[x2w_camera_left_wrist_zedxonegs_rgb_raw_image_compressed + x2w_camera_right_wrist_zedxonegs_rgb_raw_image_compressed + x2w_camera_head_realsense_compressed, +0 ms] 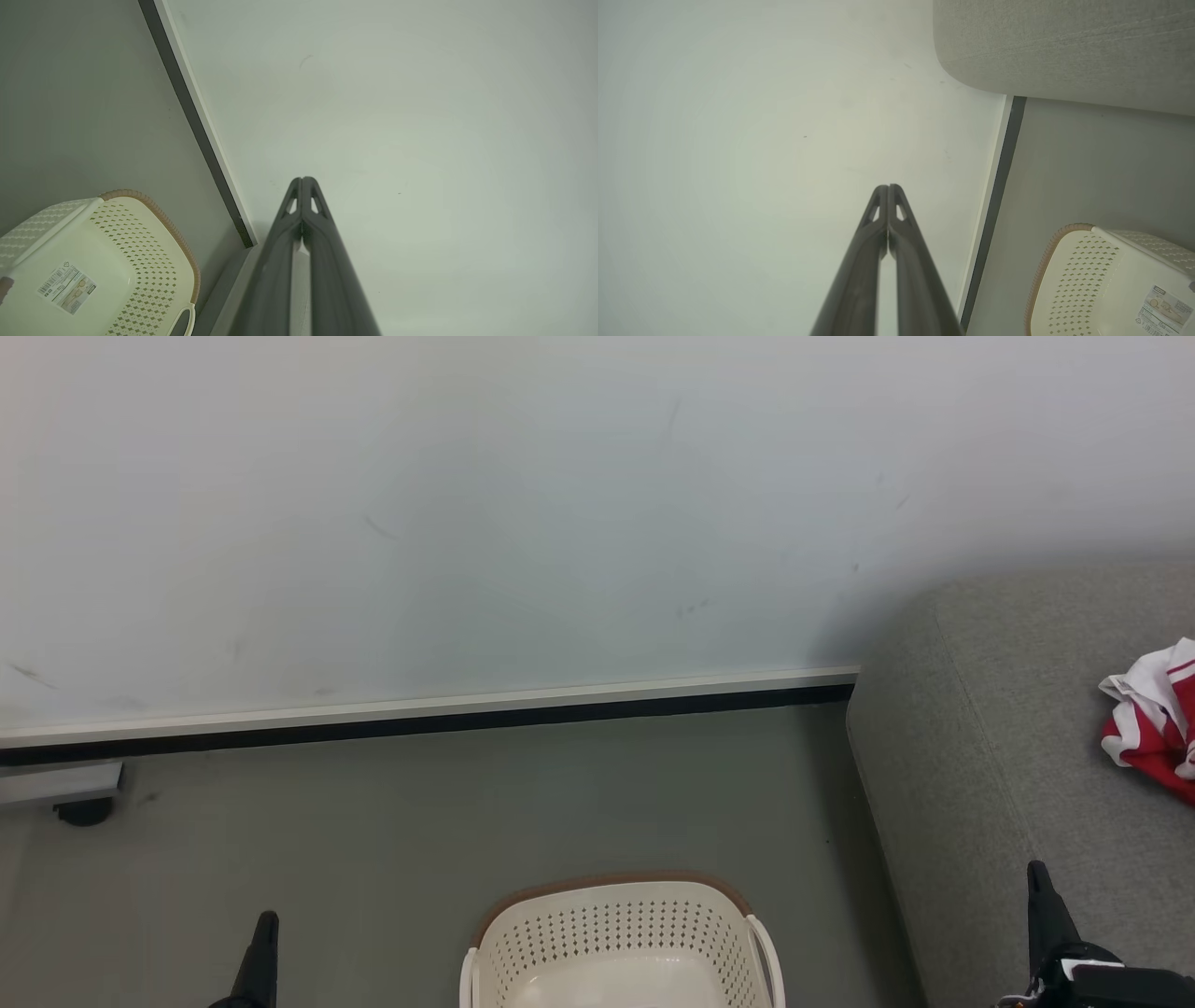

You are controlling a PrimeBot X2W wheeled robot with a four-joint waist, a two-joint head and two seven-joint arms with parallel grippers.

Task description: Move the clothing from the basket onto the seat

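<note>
Left gripper [302, 179]: we see it closed tip to tip, nothing held.
Right gripper [888, 186]: same, tips touching, nothing held.
Clothing [1153, 719]: red with white bands, crumpled on the grey seat [980, 756] at our right.
Basket [616, 933]: cream, perforated, brown-rimmed, on the floor [373, 821] between our grippers.

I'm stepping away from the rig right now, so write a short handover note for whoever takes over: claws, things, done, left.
The left claw is shut and empty; the right claw likewise.
The clothing lies heaped on the seat, at the head view's right edge.
The basket stands on the floor between the claws; its visible inside is bare.
Done: clothing on seat. Left: check the basket's hidden near part.
</note>
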